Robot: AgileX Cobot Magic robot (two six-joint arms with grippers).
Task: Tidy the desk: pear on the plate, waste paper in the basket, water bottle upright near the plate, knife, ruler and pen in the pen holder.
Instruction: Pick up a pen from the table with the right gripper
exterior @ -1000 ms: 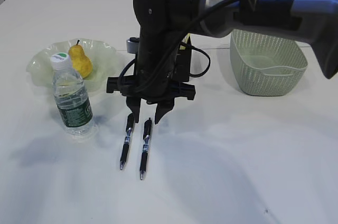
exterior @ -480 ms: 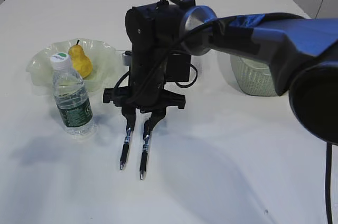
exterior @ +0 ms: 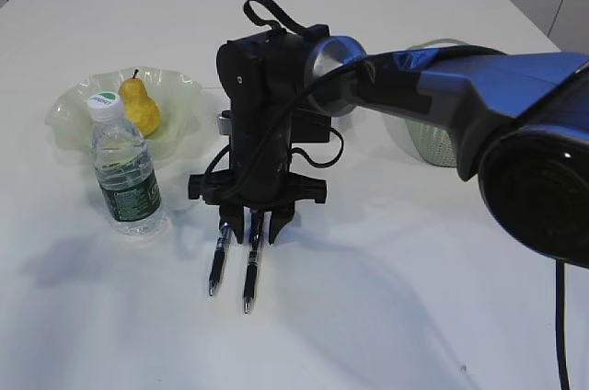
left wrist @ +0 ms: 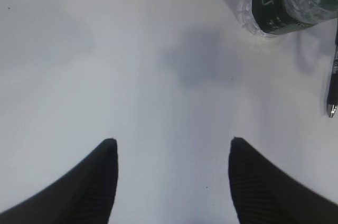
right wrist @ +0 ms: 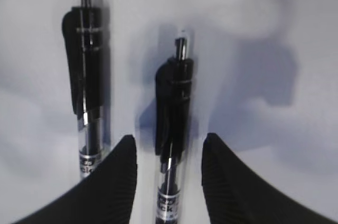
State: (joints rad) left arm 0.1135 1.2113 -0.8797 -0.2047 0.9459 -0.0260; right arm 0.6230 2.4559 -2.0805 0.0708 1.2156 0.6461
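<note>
Two pens (exterior: pixel 234 261) side by side, tips toward camera

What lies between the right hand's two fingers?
In the right wrist view, one pen lies between the right hand's open fingers; the other pen lies outside.

Desk partly tidied, two pens lying loose

The desk (exterior: pixel 386 316) is a plain white tabletop. Toward its left edge sits the plate (exterior: pixel 83 100), pale green glass with a ruffled rim, holding the yellow pear (exterior: pixel 141 107) with its stem up. The water bottle (exterior: pixel 124 169), clear with a dark green label and white cap, stands upright just in front of the plate. Near the middle two black pens (exterior: pixel 248 272) lie side by side, tips toward the front edge. The sage-green basket (exterior: pixel 428 137) sits toward the right edge, mostly hidden.
</note>
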